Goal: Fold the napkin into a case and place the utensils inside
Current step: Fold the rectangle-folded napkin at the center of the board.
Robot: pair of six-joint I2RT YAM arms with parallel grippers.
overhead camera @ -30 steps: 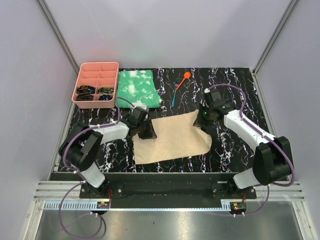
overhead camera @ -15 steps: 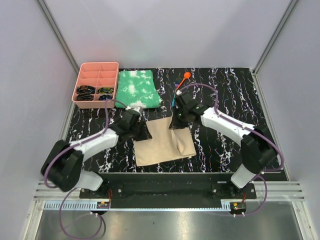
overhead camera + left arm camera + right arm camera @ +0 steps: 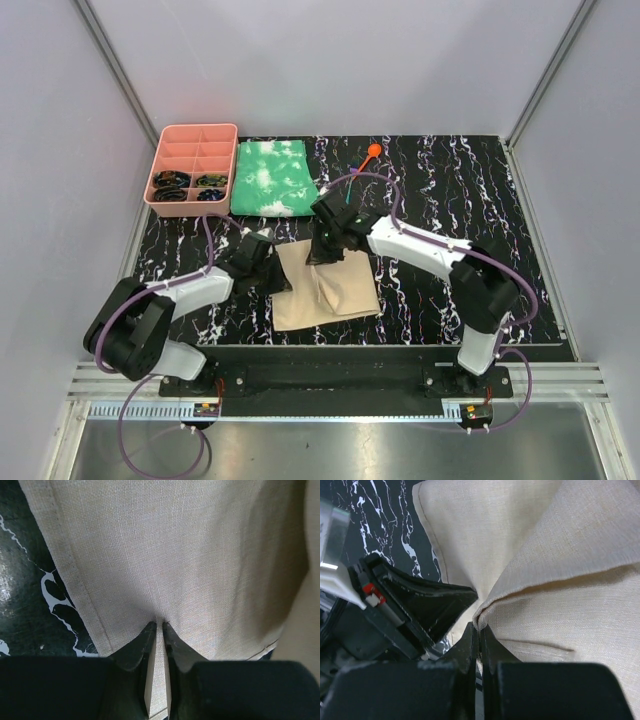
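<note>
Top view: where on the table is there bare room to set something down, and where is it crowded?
Free: table right of the orange spoon, beyond the right arm. Crowded: tray and green cloth far left; left pincer resting on the napkin and right pincer pinching it at centre.

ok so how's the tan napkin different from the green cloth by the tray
The napkin is plain tan; the green cloth is mottled green and white. The napkin is partly folded and pinched by the right pincer; the green cloth lies flat, untouched. The napkin sits nearer the arms; the green cloth lies farther back, beside the pink tray. Both are cloths on the table.
</note>
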